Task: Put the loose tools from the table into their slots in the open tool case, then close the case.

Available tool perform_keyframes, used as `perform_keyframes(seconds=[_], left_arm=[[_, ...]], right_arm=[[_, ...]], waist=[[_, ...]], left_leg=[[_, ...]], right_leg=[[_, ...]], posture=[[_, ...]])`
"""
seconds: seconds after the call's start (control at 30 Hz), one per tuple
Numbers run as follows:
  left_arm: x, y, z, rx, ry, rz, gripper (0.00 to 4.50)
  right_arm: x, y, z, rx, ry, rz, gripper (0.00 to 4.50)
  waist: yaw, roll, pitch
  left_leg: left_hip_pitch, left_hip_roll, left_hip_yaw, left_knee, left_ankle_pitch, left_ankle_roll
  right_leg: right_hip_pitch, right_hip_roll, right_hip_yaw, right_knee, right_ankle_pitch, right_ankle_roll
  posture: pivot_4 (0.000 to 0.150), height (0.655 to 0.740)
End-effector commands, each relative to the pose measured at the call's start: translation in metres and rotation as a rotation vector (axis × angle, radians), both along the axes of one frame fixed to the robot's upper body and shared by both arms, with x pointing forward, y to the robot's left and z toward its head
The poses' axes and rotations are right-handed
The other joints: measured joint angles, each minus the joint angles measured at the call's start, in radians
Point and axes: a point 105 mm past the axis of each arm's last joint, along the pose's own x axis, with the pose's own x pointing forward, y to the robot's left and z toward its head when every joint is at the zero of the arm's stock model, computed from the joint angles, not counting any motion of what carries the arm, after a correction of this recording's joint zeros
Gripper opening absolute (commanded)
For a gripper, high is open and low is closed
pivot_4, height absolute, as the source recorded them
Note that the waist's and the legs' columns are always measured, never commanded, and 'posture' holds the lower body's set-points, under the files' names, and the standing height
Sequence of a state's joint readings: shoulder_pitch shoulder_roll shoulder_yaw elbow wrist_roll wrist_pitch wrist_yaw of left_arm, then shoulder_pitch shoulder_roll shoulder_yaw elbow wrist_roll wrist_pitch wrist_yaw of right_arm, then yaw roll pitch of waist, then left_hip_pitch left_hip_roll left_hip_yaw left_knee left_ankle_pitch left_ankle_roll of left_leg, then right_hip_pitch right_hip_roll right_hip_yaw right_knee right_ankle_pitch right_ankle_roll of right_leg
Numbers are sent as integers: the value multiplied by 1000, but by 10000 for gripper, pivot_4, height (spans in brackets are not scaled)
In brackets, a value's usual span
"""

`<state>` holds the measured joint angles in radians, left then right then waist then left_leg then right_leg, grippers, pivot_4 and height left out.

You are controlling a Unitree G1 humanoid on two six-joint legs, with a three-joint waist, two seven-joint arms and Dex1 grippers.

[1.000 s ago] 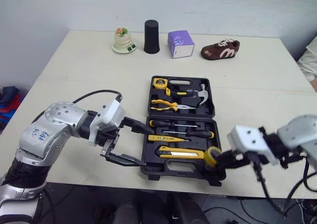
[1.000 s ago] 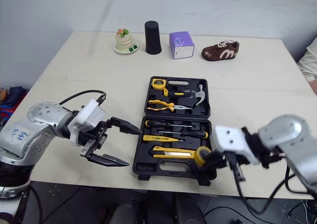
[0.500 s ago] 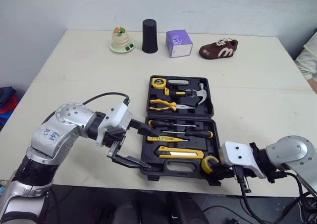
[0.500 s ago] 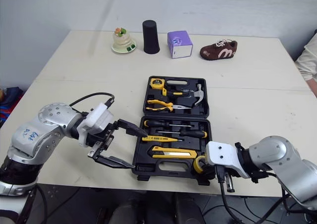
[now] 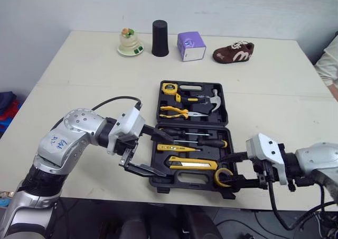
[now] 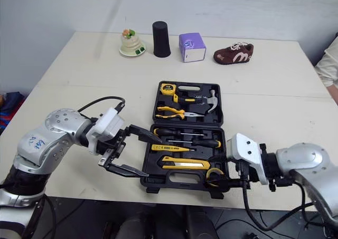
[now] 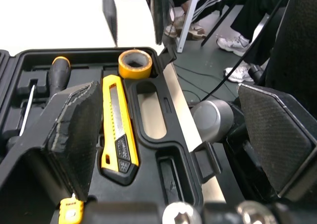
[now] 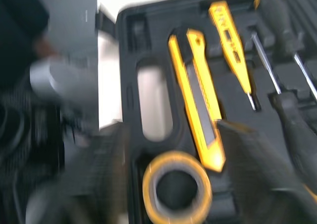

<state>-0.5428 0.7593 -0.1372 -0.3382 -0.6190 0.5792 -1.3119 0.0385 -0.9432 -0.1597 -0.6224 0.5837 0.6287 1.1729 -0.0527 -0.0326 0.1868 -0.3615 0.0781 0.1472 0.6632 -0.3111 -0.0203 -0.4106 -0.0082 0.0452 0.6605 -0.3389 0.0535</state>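
Note:
The black tool case (image 5: 186, 179) lies open at the table's front edge. Its far half holds a tape measure (image 5: 169, 88), pliers (image 5: 177, 111) and a hammer (image 5: 209, 98). Its near half holds screwdrivers (image 5: 191, 140), a yellow tester pen (image 5: 177, 148) and a utility knife (image 5: 193, 164). A yellow tape roll (image 5: 221, 176) lies in the near right corner, also seen as the tape roll (image 8: 176, 187). My right gripper (image 5: 226, 170) is open, one finger on each side of the roll. My left gripper (image 5: 168, 157) is open at the case's near left corner, its upper finger over the screwdriver handles.
Along the far edge stand a small figurine dish (image 5: 131, 43), a black cup (image 5: 160, 38), a purple box (image 5: 191, 46) and a brown shoe (image 5: 233, 53). A person's sleeve (image 5: 328, 64) shows at the right edge. Bare tabletop (image 5: 95, 85) lies left of the case.
My right gripper was shut on the tape roll and is now open, with the roll lying in the case's near right corner. My left gripper has edged right, over the case's corner.

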Motion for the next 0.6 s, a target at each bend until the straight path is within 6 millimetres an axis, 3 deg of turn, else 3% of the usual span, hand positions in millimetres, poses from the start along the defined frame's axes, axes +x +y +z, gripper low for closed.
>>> perform_keyframes(seconds=[0.03,0.07,0.1,0.43,0.6], left_arm=[[-1,-1,5,-7,-32,-10,45000],[-1,0,5,-5,-33,-8,45000],[0,0,5,-3,-34,-7,45000],[4,1,7,1,-54,1,45000],[4,0,8,-5,-50,-6,45000]], right_arm=[[1,-3,-10,54,-47,-45,9083],[4,-4,-15,86,-45,-85,3425],[5,-5,-17,109,-45,-109,744],[-5,-33,-74,130,46,-321,744],[-6,-32,-83,149,59,-351,744]], waist=[[0,0,0],[0,-1,0],[0,-1,0],[0,-1,0],[2,-4,-3]], left_leg=[[0,0,0,0,0,0],[0,0,0,0,0,0],[0,0,0,1,0,0],[2,0,1,1,0,0],[5,0,1,0,0,1]], right_leg=[[0,0,0,0,0,0],[0,0,0,0,0,0],[1,0,0,0,0,0],[2,0,1,1,0,1],[6,0,1,0,0,1]], posture=[[1500,7339],[1500,7339],[1500,7339],[1500,7339],[1500,7339]])
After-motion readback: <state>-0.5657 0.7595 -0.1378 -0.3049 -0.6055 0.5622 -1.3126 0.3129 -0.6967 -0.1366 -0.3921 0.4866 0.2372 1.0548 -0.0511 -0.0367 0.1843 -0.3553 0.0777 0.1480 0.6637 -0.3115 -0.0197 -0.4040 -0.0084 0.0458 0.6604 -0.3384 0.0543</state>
